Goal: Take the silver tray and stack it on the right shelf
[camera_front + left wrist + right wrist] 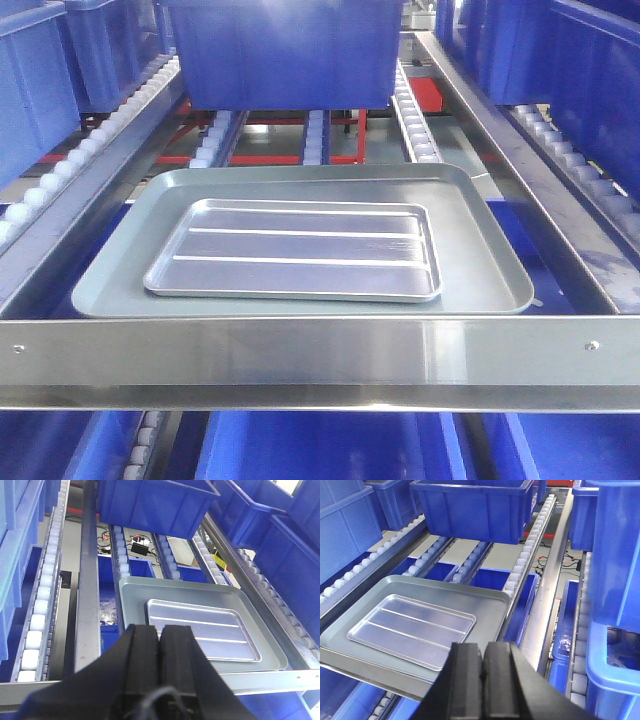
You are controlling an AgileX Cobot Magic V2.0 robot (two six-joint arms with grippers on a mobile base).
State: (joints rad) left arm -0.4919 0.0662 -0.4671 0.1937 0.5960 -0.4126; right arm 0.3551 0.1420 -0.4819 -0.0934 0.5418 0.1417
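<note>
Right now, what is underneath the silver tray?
The silver tray lies inside a larger dull grey tray, which rests on the roller rack. Below, blue bins show; the tray covers the rollers directly beneath.

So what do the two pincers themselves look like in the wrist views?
Both are matte black. The left pincer has two blocky, flat-faced fingers widening into a dark body, with a thin dark cable looping at its base. The right pincer is the same build, plain, with no markings or cable visible.
</note>
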